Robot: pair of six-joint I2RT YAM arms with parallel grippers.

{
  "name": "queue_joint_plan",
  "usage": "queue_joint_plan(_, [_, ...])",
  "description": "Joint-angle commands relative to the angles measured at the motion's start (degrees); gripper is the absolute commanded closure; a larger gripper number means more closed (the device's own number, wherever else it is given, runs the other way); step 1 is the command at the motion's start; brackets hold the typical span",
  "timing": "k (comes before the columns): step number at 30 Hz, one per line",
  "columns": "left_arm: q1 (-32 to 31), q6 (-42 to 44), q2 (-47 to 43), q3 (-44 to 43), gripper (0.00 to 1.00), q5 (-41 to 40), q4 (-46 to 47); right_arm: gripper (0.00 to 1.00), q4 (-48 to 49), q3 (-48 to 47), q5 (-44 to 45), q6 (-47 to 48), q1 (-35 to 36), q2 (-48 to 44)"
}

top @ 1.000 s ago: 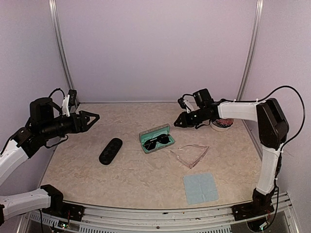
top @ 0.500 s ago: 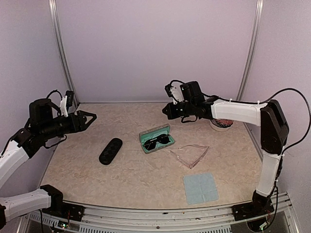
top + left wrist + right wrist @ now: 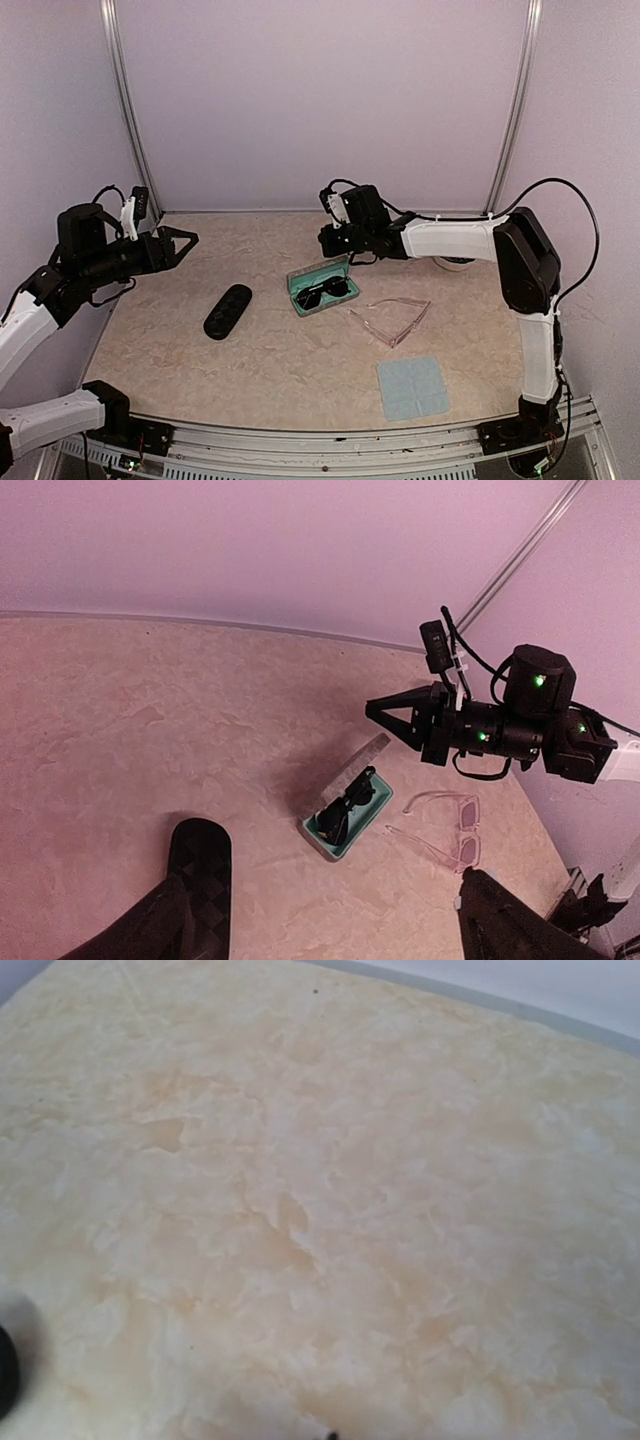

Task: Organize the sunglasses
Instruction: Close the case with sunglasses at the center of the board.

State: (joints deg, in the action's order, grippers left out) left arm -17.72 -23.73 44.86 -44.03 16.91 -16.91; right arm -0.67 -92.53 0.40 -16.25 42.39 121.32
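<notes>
The dark wire-framed sunglasses (image 3: 326,291) lie folded in the open grey case with teal lining (image 3: 300,300); they also show in the left wrist view (image 3: 345,806). The clear pinkish sunglasses (image 3: 392,318) lie unfolded on the table to the case's right, and show in the left wrist view (image 3: 446,825). My right gripper (image 3: 325,240) hovers just behind the case's raised lid; its wrist view shows mostly bare table, so its jaws are unreadable. My left gripper (image 3: 190,240) is open and empty, held high at the far left, its fingers (image 3: 195,885) wide apart.
A black oval glasses case (image 3: 228,311) lies left of the grey case. A light blue cloth (image 3: 412,387) lies near the front right. A white round container (image 3: 455,262) sits at the back right, partly behind the right arm. Walls enclose the table.
My right gripper has swung left and slightly back, from beside the white container to behind the grey case. The left arm has barely moved. Both pairs of sunglasses have stayed put.
</notes>
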Motion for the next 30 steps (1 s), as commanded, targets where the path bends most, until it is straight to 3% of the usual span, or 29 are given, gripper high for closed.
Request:
queue_joint_plan(1, [0.6, 0.1, -0.7, 0.4, 0.04, -0.6, 1.0, 1.00, 1.6, -2.3, 2.3, -1.1, 0.8, 2.4])
queue_joint_plan(16, [0.6, 0.0, -1.2, 0.4, 0.01, -1.3, 0.8, 1.00, -2.1, -7.7, -0.1, -1.5, 2.3, 9.8])
queue_joint_plan(30, [0.7, 0.0, -0.7, 0.4, 0.01, -2.0, 0.8, 1.00, -3.8, 0.6, 1.0, -0.2, 4.0, 7.5])
